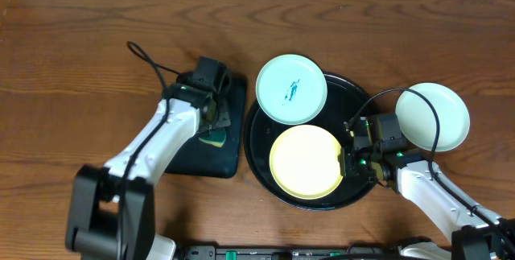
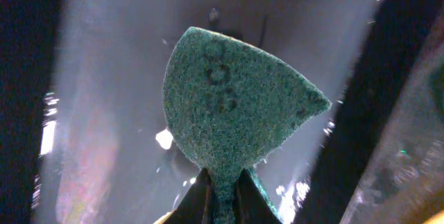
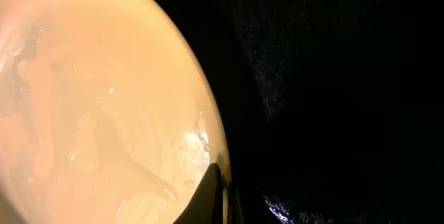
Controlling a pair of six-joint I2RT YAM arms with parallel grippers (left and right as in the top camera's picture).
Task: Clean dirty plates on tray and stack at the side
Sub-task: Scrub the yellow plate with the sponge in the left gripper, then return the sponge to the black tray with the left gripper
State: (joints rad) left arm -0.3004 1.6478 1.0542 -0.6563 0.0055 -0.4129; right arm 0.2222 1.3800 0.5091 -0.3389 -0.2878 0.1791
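While left jaws pinch sponge [image 2: 229, 106], right jaws seemingly on yellow plate [image 1: 304, 161]

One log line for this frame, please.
left end effector: shut on sponge | right end effector: pinching yellow plate rim on tray | smudged mint plate: over tray's far-left rim | pale plate: on table, right of tray

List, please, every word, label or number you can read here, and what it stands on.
None: no view shows readable text.
The mint-blue plate carries teal smudges, not writing.
The yellow plate is blank.
The scouring sponge in the left tool shows faint dark marks, unreadable.
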